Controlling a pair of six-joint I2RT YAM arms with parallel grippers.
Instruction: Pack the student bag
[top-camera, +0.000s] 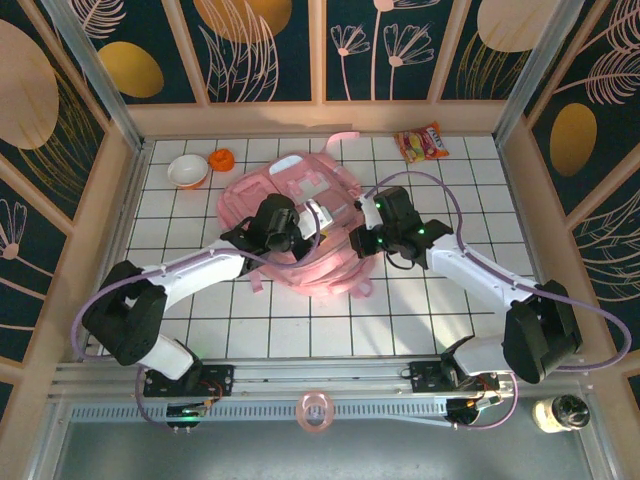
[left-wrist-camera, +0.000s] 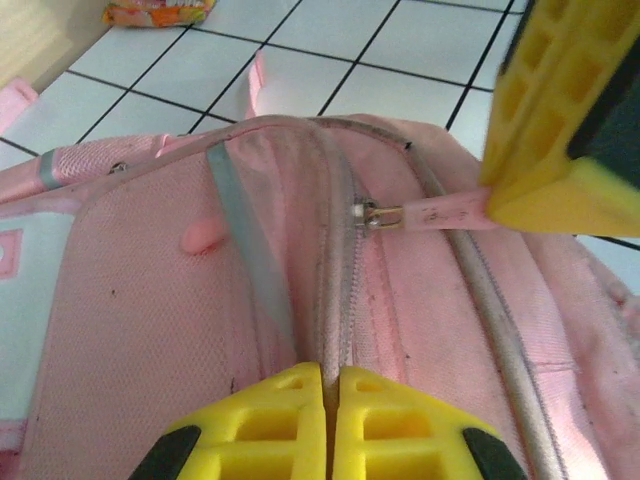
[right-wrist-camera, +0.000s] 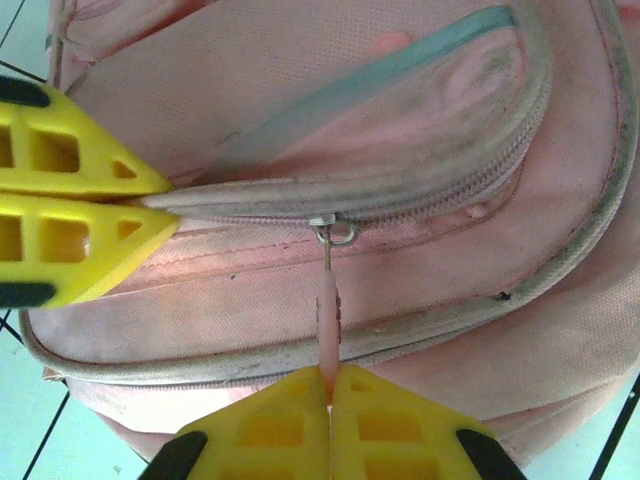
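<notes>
With the student bag (top-camera: 300, 215) lying mid-way across the table (top-camera: 200, 330), the right gripper (right-wrist-camera: 330, 378), clamped on the zip pull (right-wrist-camera: 328, 300), should draw steadily along the zipper (right-wrist-camera: 430, 197) while the left gripper (left-wrist-camera: 328, 385), closed on what seems the seam, holds the fabric taut.

At centre of tabletop (top-camera: 300, 320), student bag (top-camera: 295, 180); behind it to the left, bowl (top-camera: 187, 171); behind to the right, snack packet (top-camera: 422, 143)

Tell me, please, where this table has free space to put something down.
Free: the near tiles between the left arm and the right arm; the right-hand tiles between the snack packet and the right arm. Crowded: the middle, where the left gripper and the right gripper hold the backpack, and the far left corner with the bowl.
</notes>
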